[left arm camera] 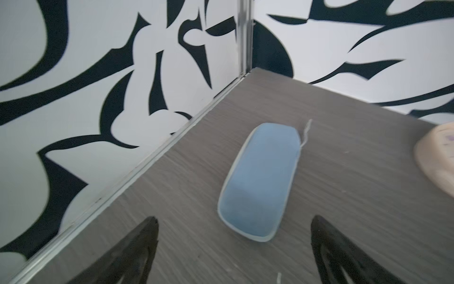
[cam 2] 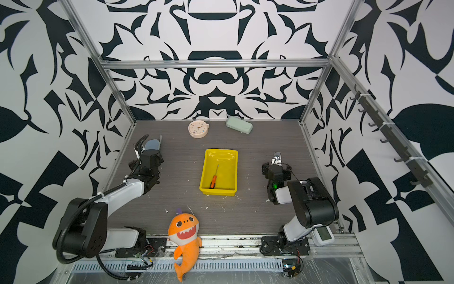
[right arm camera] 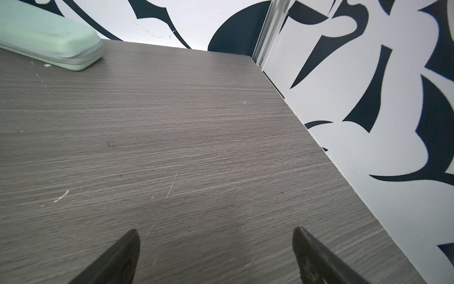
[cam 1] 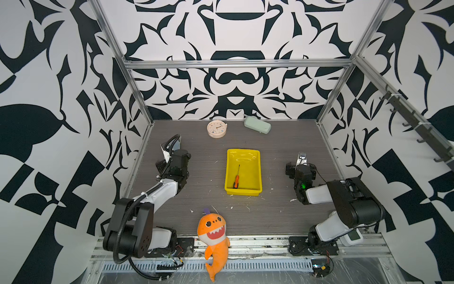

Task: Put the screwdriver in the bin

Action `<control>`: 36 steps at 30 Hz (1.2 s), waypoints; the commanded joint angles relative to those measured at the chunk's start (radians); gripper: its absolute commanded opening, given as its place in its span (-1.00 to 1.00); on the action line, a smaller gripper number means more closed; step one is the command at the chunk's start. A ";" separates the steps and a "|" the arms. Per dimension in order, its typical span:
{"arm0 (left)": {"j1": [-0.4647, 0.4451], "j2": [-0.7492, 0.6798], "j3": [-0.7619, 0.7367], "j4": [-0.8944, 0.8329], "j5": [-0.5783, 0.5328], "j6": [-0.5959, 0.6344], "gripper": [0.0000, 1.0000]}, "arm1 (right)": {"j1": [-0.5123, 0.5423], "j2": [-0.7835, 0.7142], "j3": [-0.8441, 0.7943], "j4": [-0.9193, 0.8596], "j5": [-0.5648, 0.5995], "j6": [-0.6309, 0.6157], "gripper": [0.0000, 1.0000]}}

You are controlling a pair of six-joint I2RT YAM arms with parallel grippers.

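The screwdriver (cam 1: 236, 179) (cam 2: 213, 180), orange-handled with a thin dark shaft, lies loose inside the yellow bin (cam 1: 250, 169) (cam 2: 227, 169) in the middle of the table, handle toward the near wall. My right gripper (right arm camera: 216, 231) (cam 1: 301, 158) is open and holds nothing, hovering over bare table to the right of the bin. On the far left, well away from the bin, my left gripper (left arm camera: 234, 221) is open too, with a blue case (left arm camera: 260, 182) just ahead of its fingers.
A pale green case (cam 1: 257, 125) (right arm camera: 49, 39) and a round pink clock (cam 1: 217, 128) lie by the back wall. An orange shark plush (cam 1: 212, 236) sits at the table's front edge. Patterned walls close in the left, right and back sides.
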 commanded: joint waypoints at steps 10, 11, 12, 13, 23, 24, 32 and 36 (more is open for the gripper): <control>0.012 0.175 -0.020 0.241 0.152 0.387 0.99 | 0.006 -0.014 0.012 0.038 -0.002 0.010 1.00; 0.012 0.178 -0.012 0.221 0.199 0.393 0.99 | 0.006 -0.014 0.013 0.037 -0.002 0.010 0.99; 0.011 0.179 -0.013 0.234 0.218 0.394 0.99 | 0.005 -0.014 0.012 0.039 -0.002 0.010 0.99; 0.012 0.183 -0.022 0.267 0.226 0.396 0.99 | 0.006 -0.014 0.013 0.038 -0.001 0.010 0.99; 0.042 0.163 -0.229 0.683 0.221 0.343 0.99 | 0.005 -0.014 0.012 0.037 -0.002 0.010 0.99; 0.042 0.164 -0.230 0.690 0.220 0.345 0.99 | 0.005 -0.014 0.013 0.038 -0.001 0.010 0.99; 0.110 0.137 -0.329 0.814 0.329 0.279 0.99 | 0.006 -0.014 0.013 0.036 -0.008 0.005 1.00; 0.122 0.227 -0.331 0.908 0.408 0.307 0.99 | 0.005 -0.014 0.014 0.036 -0.009 0.005 0.99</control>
